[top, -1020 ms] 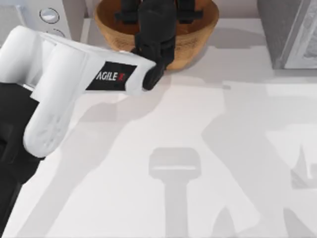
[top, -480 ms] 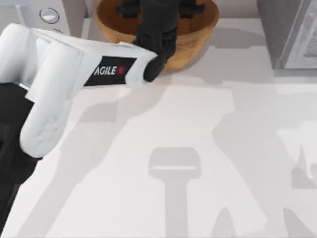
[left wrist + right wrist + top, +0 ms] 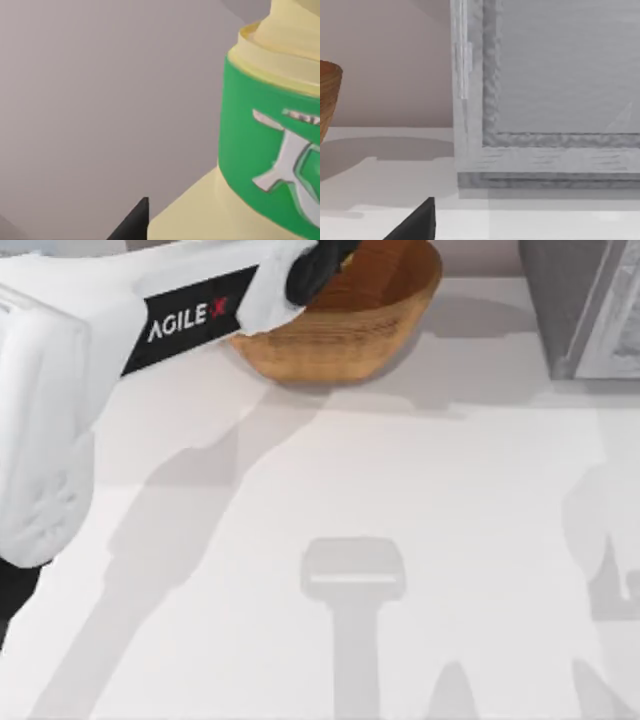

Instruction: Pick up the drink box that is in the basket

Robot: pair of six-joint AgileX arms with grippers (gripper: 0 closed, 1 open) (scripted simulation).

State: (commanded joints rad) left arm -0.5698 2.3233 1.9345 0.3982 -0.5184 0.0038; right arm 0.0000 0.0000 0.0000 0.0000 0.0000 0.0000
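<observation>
Most of the surface [image 3: 420, 490] lies open; the basket [image 3: 340, 335] sits at its far edge, the grey cabinet [image 3: 585, 305] at the far right corner. Left arm [image 3: 150, 320] reaches over the basket's left rim. Left gripper [image 3: 142, 220] is just beside the drink box [image 3: 270, 165], a pale yellow carton with a green band, against plain wall. Can't tell jaws' state on either arm. Right gripper [image 3: 417, 222] is parked low, facing the cabinet.

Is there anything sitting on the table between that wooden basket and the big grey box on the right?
Nothing. In the top view the table between the basket and the grey box is bare, crossed only by shadow. The right wrist view shows the same.
</observation>
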